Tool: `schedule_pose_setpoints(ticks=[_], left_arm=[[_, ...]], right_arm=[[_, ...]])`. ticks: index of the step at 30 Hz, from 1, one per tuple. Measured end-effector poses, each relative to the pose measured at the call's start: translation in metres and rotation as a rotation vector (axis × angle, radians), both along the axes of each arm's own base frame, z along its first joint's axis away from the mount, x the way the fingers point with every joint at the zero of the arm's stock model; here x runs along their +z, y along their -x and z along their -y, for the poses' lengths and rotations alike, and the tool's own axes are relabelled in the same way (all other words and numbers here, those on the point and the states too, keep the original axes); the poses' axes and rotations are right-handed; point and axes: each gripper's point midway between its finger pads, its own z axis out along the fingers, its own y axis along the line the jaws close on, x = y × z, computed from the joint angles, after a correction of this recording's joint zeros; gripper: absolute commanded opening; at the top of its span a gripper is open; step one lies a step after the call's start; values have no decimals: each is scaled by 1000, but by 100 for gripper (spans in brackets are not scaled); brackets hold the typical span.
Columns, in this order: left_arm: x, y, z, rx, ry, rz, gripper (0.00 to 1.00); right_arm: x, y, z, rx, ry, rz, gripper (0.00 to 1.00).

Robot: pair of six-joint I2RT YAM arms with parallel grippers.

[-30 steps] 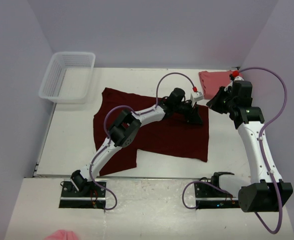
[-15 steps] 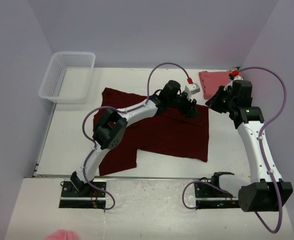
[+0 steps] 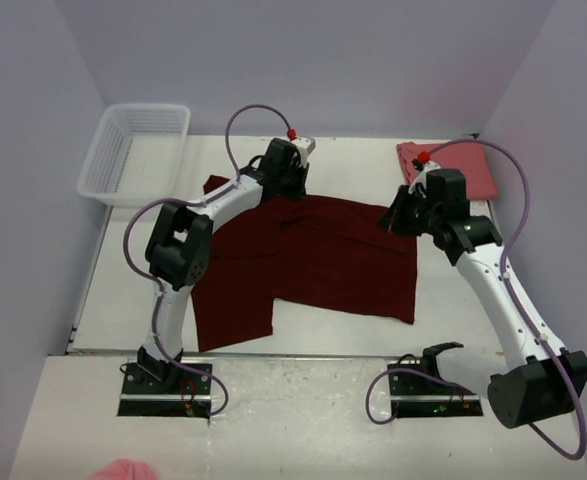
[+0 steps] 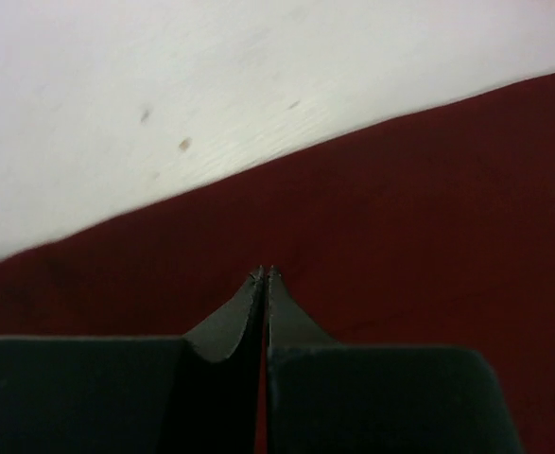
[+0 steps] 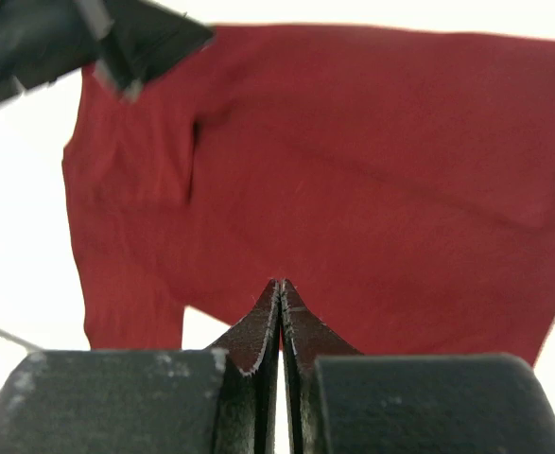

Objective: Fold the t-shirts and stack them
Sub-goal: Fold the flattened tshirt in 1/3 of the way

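The dark maroon t-shirt lies spread flat on the white table; its left part reaches toward the front edge. The salmon pink t-shirt lies folded at the back right, partly behind my right arm. My left gripper is shut and empty over the maroon shirt's back edge. In the left wrist view its tips sit just above the maroon cloth. My right gripper is shut and empty above the shirt's back right corner. The right wrist view shows its tips over the maroon cloth.
A white mesh basket stands at the back left corner. A bit of pink cloth lies on the near ledge below the left base. Walls close the table on three sides. Purple cables loop off both arms.
My left gripper has swung left along the maroon shirt's back edge, from its right corner to near its middle. My right gripper has moved left and nearer, to the shirt's right corner.
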Motion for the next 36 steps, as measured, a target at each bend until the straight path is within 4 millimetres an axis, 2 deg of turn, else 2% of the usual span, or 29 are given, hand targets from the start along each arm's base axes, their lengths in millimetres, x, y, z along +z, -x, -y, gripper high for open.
schedule_pose_setpoints(ticks=[3, 5, 9, 18, 25, 28, 31, 36], left_arm=[[-38, 1, -37, 86, -84, -87, 0], [-52, 2, -50, 116, -111, -122, 0], [-64, -3, -70, 156, -131, -148, 0], [-90, -18, -109, 234, -142, -197, 0], [-91, -35, -118, 245, -102, -199, 0], [-90, -46, -121, 251, -87, -192, 0], [-90, -57, -125, 256, -69, -188, 0], [-89, -75, -132, 261, -43, -181, 0]], right_arm=[[-21, 12, -22, 73, 18, -49, 0], [-35, 17, -27, 89, 28, -83, 0], [-55, 23, -27, 94, 47, -135, 0], [-66, 18, -27, 83, 68, -155, 0], [-87, 11, -27, 72, 105, -220, 0], [-89, 0, -23, 43, 140, -227, 0], [-95, -9, -15, 3, 186, -233, 0], [-110, -8, 3, -63, 271, -276, 0]])
